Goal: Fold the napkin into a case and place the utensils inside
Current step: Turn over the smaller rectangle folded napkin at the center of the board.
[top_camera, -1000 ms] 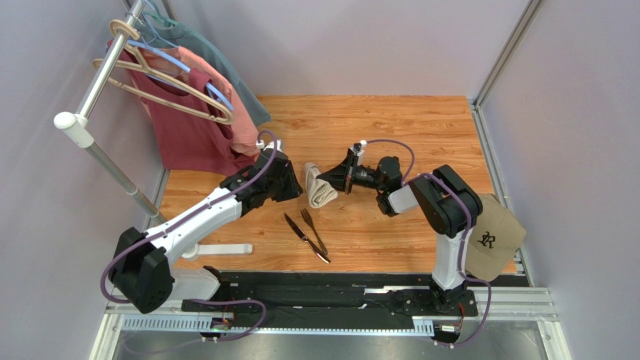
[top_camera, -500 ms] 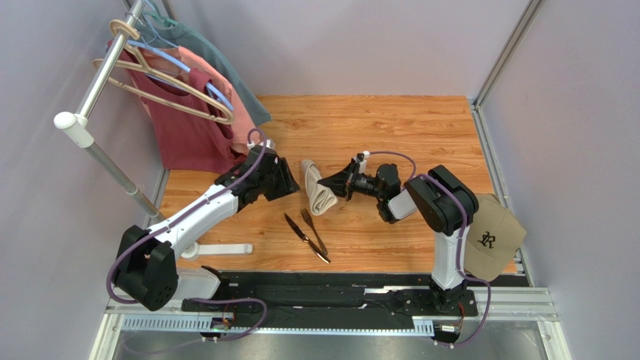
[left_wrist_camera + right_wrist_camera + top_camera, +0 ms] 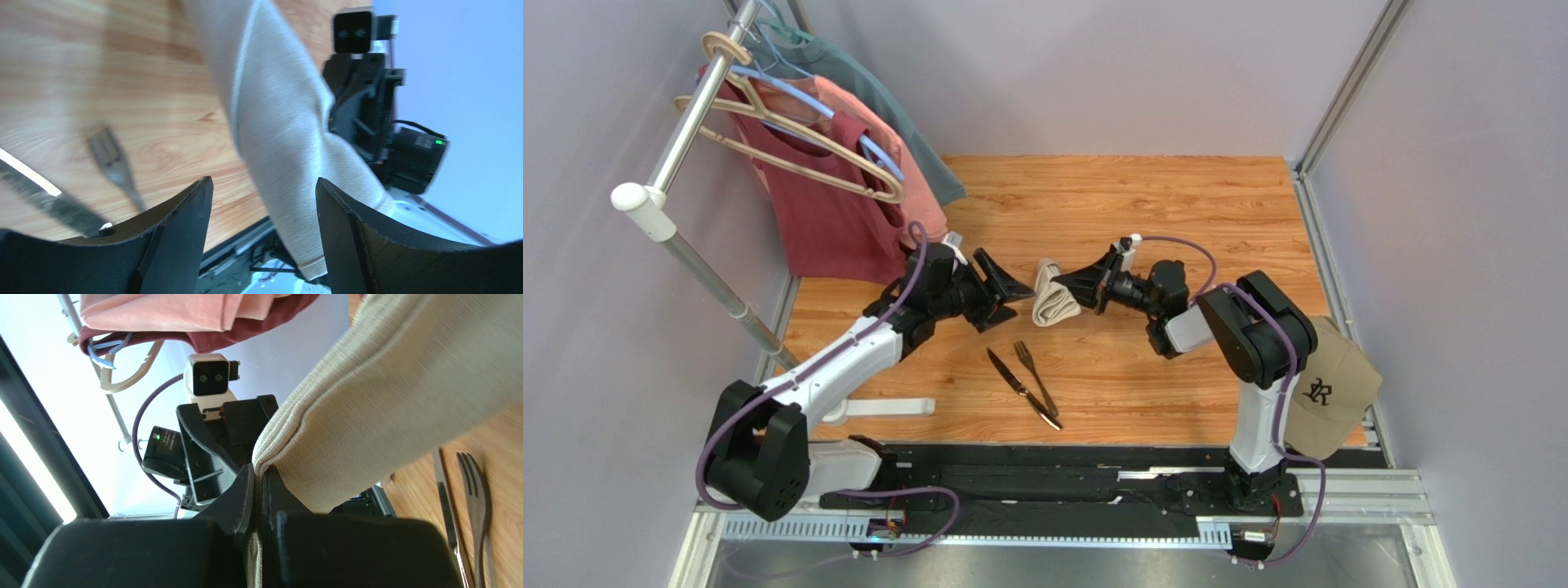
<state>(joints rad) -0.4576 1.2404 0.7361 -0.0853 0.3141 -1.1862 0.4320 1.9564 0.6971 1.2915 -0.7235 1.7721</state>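
The beige napkin [image 3: 1053, 295] is bunched into a narrow folded strip at mid-table. My right gripper [image 3: 1074, 287] is shut on its right edge, the cloth [image 3: 393, 410] pinched between the jaws. Just left of the cloth, my left gripper [image 3: 1017, 292] stands open and apart from it; the napkin [image 3: 288, 135] hangs beyond the spread fingers [image 3: 184, 233]. The dark fork [image 3: 1035, 371] and knife [image 3: 1019, 386] lie crossed on the wood nearer the bases; the fork [image 3: 113, 165] also shows in the left wrist view.
A clothes rack [image 3: 683, 135] with red and pink shirts [image 3: 836, 196] on hangers stands at the left, close to my left arm. A tan cap [image 3: 1326, 386] lies at the right edge. A white bar [image 3: 879, 407] lies near the left base.
My left gripper has opened and moved slightly right, toward the napkin. The right gripper has moved slightly to the right with the cloth.
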